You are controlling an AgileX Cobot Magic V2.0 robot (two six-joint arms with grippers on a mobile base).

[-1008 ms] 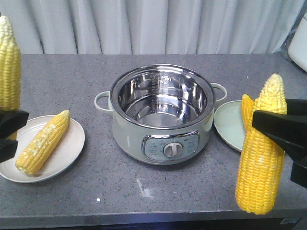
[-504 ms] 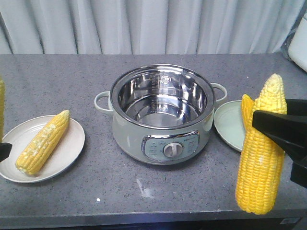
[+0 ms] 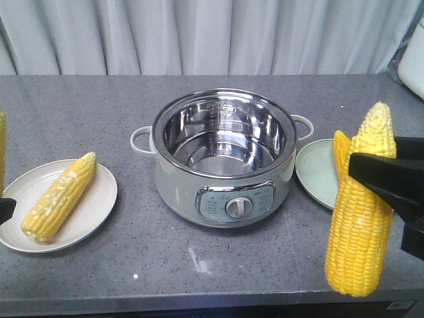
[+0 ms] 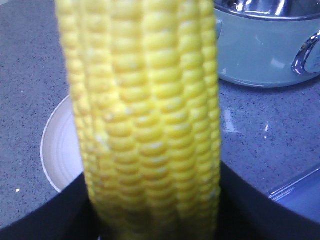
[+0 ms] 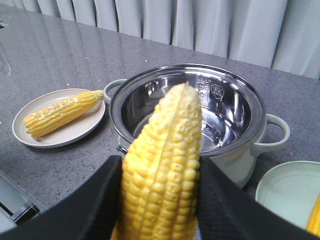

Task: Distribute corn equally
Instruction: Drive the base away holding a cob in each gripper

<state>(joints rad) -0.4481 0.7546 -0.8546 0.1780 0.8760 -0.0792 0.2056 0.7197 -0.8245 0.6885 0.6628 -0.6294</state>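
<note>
Corn is sitting in four places as we are looking from the front. Our right gripper is clamping one upright cob, tip up, near the front edge of the counter. Just behind it, a second cob is lying on the green plate, right of the steel cooker pot. A third cob is lying on the white plate at the left. At the frame's left edge we are seeing only a sliver of a fourth cob and a black corner of our left gripper.

From the left wrist, we are gripping the fourth cob, which is filling the frame, with dark fingers pressing both its sides. The white plate's rim is showing behind it, and the pot is sitting at upper right.

From the right wrist, our fingers are squeezing the upright cob on both sides, its pale tip pointing toward the pot. The third cob is resting on the white plate beyond, and the green plate is lying at lower right.
</note>
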